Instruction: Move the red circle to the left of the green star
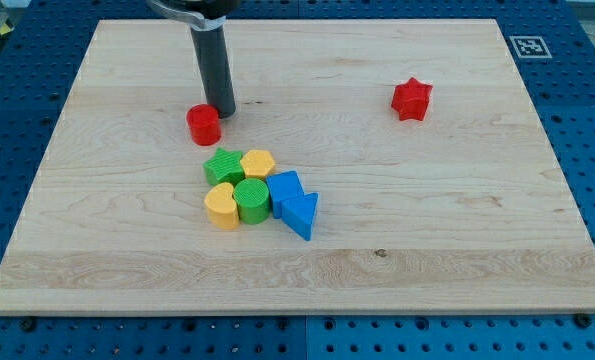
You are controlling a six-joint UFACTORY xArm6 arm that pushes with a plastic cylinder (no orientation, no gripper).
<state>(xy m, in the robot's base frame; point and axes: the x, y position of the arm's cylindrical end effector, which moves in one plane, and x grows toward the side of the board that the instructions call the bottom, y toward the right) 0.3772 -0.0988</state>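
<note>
Red circle (204,123) touches my tip (223,112); eight blocks total.

the board (397,230) carries every block. taking the green star (222,166) as landmark: the red circle (204,123) lies toward the view's top of it and slightly left, apart from it. my tip (222,112) sits just right of the circle, touching or nearly so. the yellow hexagon (258,164) is against the star's right. the yellow heart (221,206) and green cylinder (251,200) lie below it, the blue blocks (292,203) to its lower right. the red star (412,99) lies far right, toward the top.
</note>
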